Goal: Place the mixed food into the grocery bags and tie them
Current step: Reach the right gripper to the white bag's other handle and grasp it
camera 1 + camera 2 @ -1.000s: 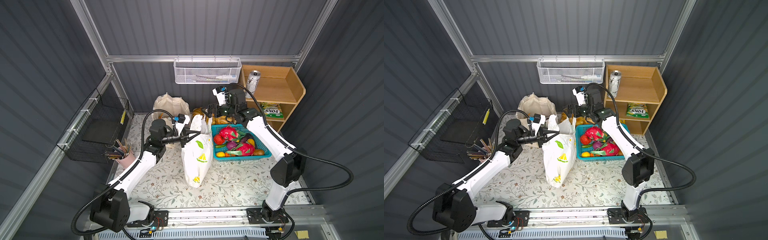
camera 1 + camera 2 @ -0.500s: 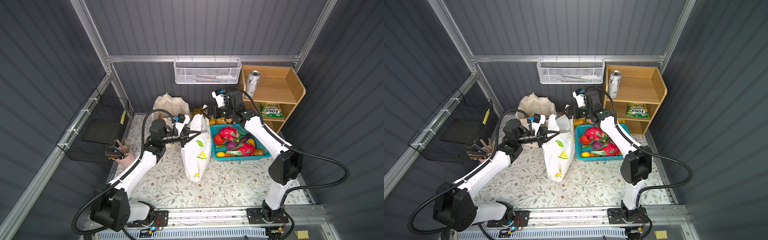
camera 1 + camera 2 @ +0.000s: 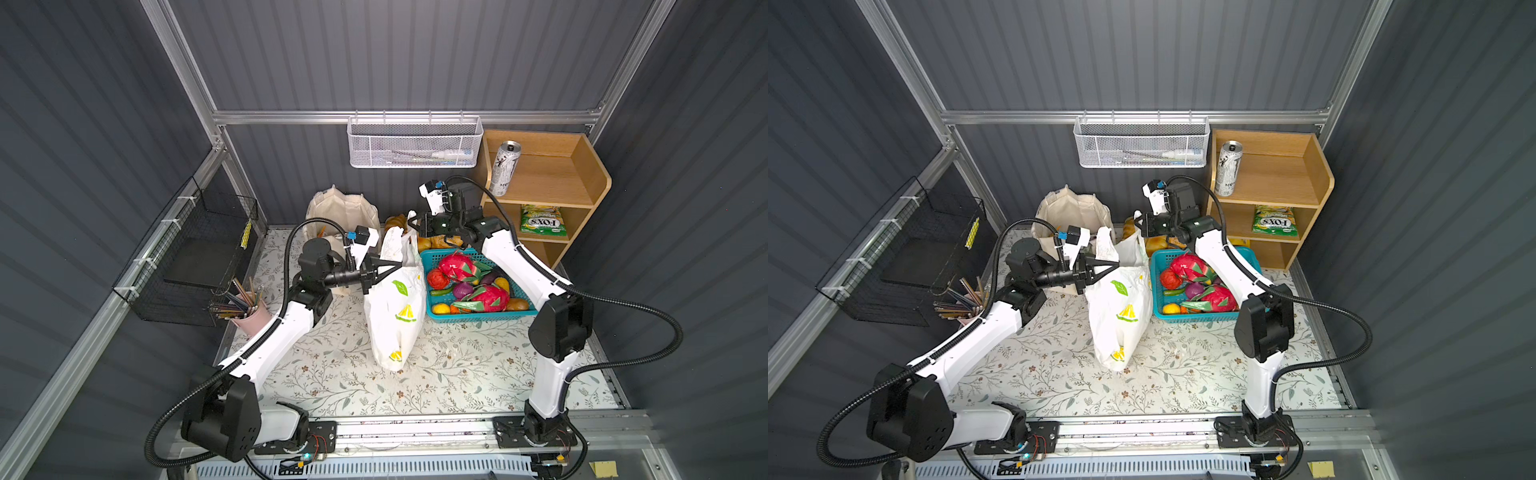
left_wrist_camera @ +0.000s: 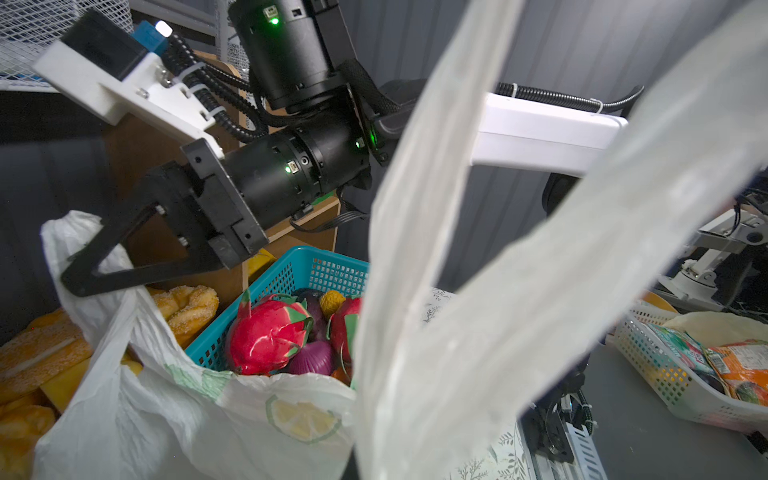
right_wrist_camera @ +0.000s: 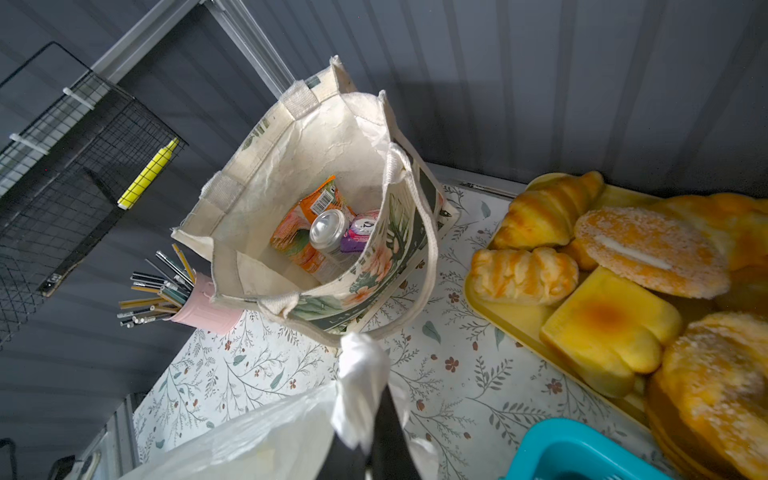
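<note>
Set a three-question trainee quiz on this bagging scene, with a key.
1. True or false: the right gripper is shut on a handle of the lemon-print plastic bag.
2. What lies in the canvas tote? A) a drink can and packets B) croissants C) dragon fruit
3. Fill in: the green FOX'S pouch lies on the ___ shelf of the wooden shelf unit.
Key: 1 true; 2 A; 3 middle.

carrier bag [image 3: 395, 307] in the middle, fruit basket [image 3: 478, 318] just right of it, tote [image 3: 332, 208] behind left, can [image 3: 504, 168] on shelf [image 3: 552, 174]
</note>
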You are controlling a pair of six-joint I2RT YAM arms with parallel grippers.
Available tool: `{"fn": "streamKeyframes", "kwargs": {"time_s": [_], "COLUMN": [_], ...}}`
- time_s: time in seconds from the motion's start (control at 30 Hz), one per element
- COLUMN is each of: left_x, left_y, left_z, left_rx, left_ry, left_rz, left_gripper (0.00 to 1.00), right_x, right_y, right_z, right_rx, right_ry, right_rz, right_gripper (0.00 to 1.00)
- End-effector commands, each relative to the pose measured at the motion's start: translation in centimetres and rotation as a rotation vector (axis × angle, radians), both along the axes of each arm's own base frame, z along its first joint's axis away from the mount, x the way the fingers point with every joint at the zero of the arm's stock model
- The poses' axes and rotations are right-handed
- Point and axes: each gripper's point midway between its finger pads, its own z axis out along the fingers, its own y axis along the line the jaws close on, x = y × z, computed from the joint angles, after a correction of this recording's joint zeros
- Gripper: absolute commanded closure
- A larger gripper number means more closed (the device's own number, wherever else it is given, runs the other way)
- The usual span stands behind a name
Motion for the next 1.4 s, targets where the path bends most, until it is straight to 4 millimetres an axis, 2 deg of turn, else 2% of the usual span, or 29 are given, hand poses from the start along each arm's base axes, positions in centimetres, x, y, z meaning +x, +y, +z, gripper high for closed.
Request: {"fn": "streamKeyframes", "kwargs": {"time_s": [0.0, 0.03, 0.1, 0.17, 0.23, 0.27, 0.4, 0.47, 0.53, 0.57, 0.6, 0.63, 0.67, 0.73, 0.77, 0.83, 0.93, 1.03, 1.17, 1.3, 1.37], "left_x": [3.4, 4.8, 6.7, 8.2, 9.0, 9.1, 9.7, 9.9, 10.0, 10.0, 9.9, 9.9, 10.1, 10.0, 9.9, 10.0, 10.3, 10.5, 9.7, 9.9, 10.3], "left_y": [3.2, 4.7, 6.5, 7.5, 8.1, 8.5, 10.4, 11.0, 10.9, 10.6, 10.2, 9.9, 9.5, 8.3, 7.7, 7.2, 6.9, 6.4, 4.2, 2.8, 2.7], "left_z": [0.0, -0.1, -1.1, -2.7, -3.6, -3.7, -3.3, -3.1, -3.3, -3.4, -3.7, -4.0, -4.5, -5.0, -5.2, -5.5, -5.9, -5.9, -4.6, -4.1, -4.7], "left_rx": [-0.060, -0.089, -0.071, 0.014, 0.064, 0.077, 0.076, 0.086, 0.086, 0.083, 0.081, 0.087, 0.098, 0.124, 0.137, 0.148, 0.179, 0.189, 0.107, 0.058, 0.066], "left_ry": [0.066, 0.092, 0.141, 0.224, 0.282, 0.286, 0.312, 0.305, 0.305, 0.296, 0.285, 0.282, 0.288, 0.282, 0.274, 0.265, 0.266, 0.273, 0.254, 0.300, 0.314], "left_rz": [0.201, 0.300, 0.438, 0.537, 0.594, 0.619, 0.753, 0.788, 0.785, 0.768, 0.741, 0.720, 0.698, 0.623, 0.579, 0.546, 0.531, 0.509, 0.363, 0.263, 0.262], "left_gripper": [1.00, 1.00, 1.00, 1.00, 1.00, 0.99, 0.89, 0.88, 0.89, 0.90, 0.95, 1.00, 1.00, 1.00, 1.00, 1.00, 1.00, 1.00, 1.00, 1.00, 1.00], "right_x": [-2.0, -2.7, -3.8, -6.0, -8.9, -9.9, -14.3, -16.0, -15.6, -15.4, -15.9, -16.5, -16.5, -15.3, -15.1, -15.2, -15.2, -16.0, -17.5, -17.2, -17.3], "right_y": [-2.5, -3.5, -4.7, -4.4, -3.5, -3.0, -2.3, -1.7, -1.4, -1.1, -0.8, 0.1, 0.3, 0.0, -0.1, 0.1, -1.0, -1.3, -1.8, -1.8, -0.8], "right_z": [7.1, 8.1, 8.5, 8.8, 9.4, 9.0, 9.4, 9.6, 7.4, 7.1, 7.0, 7.7, 7.5, 5.5, 5.2, 6.0, 7.9, 11.1, 15.2, 16.3, 16.5], "right_rx": [0.038, 0.049, 0.043, 0.018, 0.001, -0.011, -0.027, -0.012, -0.077, -0.097, -0.130, -0.151, -0.199, -0.312, -0.349, -0.346, -0.345, -0.268, -0.193, -0.194, -0.166], "right_ry": [-0.135, -0.162, -0.160, -0.151, -0.196, -0.193, -0.240, -0.262, -0.211, -0.203, -0.224, -0.305, -0.341, -0.284, -0.273, -0.331, -0.358, -0.392, -0.463, -0.491, -0.478], "right_rz": [-0.078, -0.120, -0.165, -0.139, -0.126, -0.115, -0.137, -0.149, -0.162, -0.166, -0.166, -0.171, -0.186, -0.193, -0.188, -0.173, -0.205, -0.214, -0.214, -0.231, -0.197], "right_gripper": [1.00, 1.00, 1.00, 1.00, 1.00, 1.00, 1.00, 1.00, 1.00, 1.00, 1.00, 1.00, 1.00, 1.00, 1.00, 1.00, 1.00, 1.00, 1.00, 1.00, 1.00]}}
